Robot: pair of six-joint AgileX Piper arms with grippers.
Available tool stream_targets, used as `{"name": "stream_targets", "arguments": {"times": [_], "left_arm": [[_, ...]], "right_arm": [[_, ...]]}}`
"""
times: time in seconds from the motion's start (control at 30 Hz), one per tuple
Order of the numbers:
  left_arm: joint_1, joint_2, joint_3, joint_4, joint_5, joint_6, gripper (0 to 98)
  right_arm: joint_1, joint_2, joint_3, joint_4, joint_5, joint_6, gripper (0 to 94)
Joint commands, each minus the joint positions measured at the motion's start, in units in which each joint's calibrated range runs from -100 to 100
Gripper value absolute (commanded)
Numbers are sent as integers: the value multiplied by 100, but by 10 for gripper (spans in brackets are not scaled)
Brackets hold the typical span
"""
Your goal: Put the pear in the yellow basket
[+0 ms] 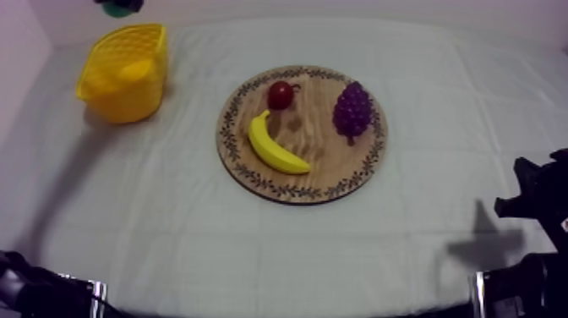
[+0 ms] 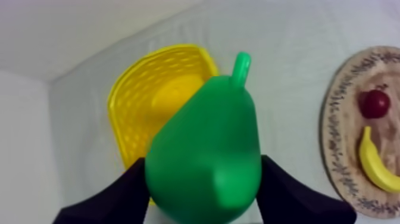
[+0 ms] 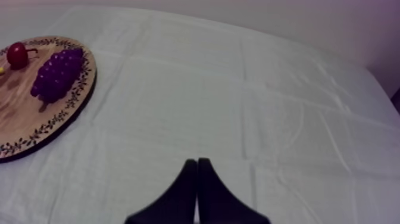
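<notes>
Our right claw (image 3: 197, 162), fingers together in a narrow wedge, over the cloth-covered desk (image 3: 238, 107), wooden board (image 3: 36, 134) well apart from us, grapes (image 3: 56, 72) near a small red fruit (image 3: 16, 55) on it

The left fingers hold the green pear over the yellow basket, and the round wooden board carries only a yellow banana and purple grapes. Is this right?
Not quite. In the top view the round wooden board carries three things: the yellow banana, the purple grapes and a small red fruit. The rest is right.
</notes>
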Motion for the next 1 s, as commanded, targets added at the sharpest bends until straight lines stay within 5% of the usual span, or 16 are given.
{"name": "stream_targets", "arguments": {"times": [0.0,0.47,0.97], "left_arm": [[-284,141,32,21,-121,-10,576],[-869,1582,803,499,-2054,91,574],[-1179,2801,364,1067,-2694,-184,729]], "right_arm": [[-1,-2,4,0,-1,0,3],[-1,-2,4,0,-1,0,3],[-1,-2,4,0,-1,0,3]]}}
